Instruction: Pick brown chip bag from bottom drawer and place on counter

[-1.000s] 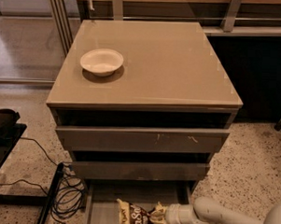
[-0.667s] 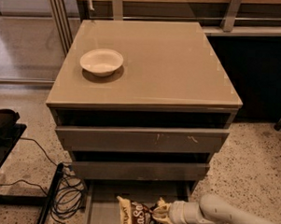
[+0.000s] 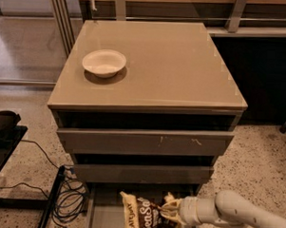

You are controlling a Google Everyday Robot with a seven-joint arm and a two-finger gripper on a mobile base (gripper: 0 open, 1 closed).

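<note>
Gripper [image 3: 171, 210], clamped on brown chip bag [image 3: 142, 215] at its 3 o'clock end, drifts toward 1 o'clock above bottom drawer [image 3: 104, 218]; bag comes along, gripped end lifting, crumpling higher.

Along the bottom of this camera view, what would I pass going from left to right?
Tangle of black cables on the speckled floor → crinkly dark brown chip bag with white lettering, held above the grey bottom drawer → the gripper, at the bag's right end → the robot's white rounded arm.
</note>
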